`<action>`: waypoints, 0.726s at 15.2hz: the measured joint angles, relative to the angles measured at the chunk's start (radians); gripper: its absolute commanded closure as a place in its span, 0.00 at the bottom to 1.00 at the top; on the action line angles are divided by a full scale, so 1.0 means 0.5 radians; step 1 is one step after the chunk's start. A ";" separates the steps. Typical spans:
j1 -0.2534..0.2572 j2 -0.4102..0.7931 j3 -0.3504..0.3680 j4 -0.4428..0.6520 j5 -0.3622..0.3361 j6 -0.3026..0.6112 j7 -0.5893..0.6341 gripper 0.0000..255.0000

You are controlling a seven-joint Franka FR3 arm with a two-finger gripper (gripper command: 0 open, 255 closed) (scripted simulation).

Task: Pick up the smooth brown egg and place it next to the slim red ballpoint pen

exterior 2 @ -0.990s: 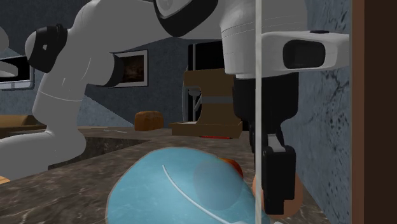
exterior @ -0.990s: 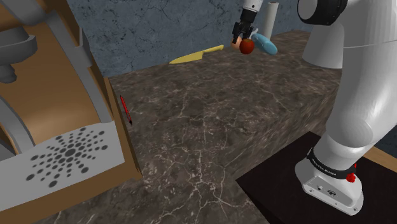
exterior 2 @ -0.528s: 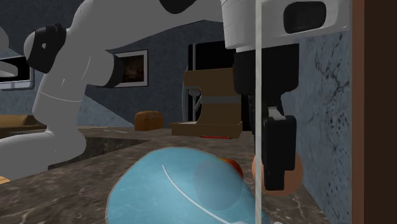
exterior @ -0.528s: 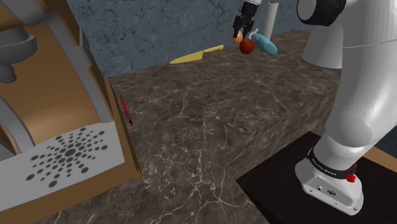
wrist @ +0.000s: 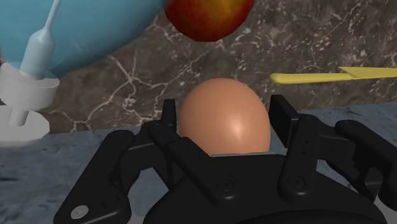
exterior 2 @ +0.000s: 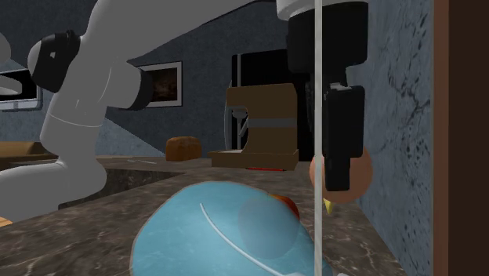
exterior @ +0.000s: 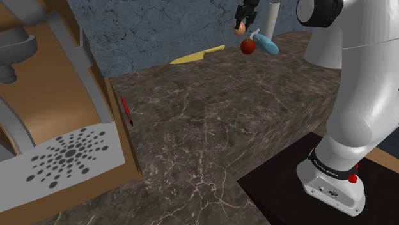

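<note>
- In the shoulder view, the pincer (exterior: 241, 24) is seen at the far end of the dark marbled tabletop (exterior: 211, 128), closed narrowly on the brown egg (exterior: 238, 29), which is held in the air in front of the blue-grey wall.
- A red apple (exterior: 247, 46) is found just beside the egg at 5 o'clock, touching a light blue object (exterior: 267, 45) at its 3 o'clock.
- A yellow knife (exterior: 198, 55) is laid flat at 8 o'clock from the egg. The red pen (exterior: 126, 109) is further along the same direction, well apart from the egg and just beside a brown box (exterior: 57, 96).
- In the second exterior view, the egg (exterior 2: 362, 174) is clasped by the pincer (exterior 2: 341, 176), with one black finger crossing its front. The light blue object is seen close to the camera at 7 o'clock from the egg, and a sliver of the apple is shown behind it.
- In the wrist view, the egg (wrist: 224, 118) is gripped on both sides by the pincer (wrist: 224, 109), its fingers (wrist: 284, 114) pressed against the shell. The apple is seen beyond the egg, and the knife is seen on the tabletop.
</note>
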 measured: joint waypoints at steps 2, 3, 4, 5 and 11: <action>0.022 -0.030 0.001 -0.028 -0.010 0.003 0.018 1.00; 0.059 -0.090 0.000 -0.102 -0.029 0.026 0.036 1.00; 0.103 -0.162 0.000 -0.195 -0.053 0.059 0.057 1.00; 0.152 -0.229 0.005 -0.284 -0.077 0.097 0.089 1.00; 0.406 -0.665 0.072 -0.838 -0.233 0.321 0.305 1.00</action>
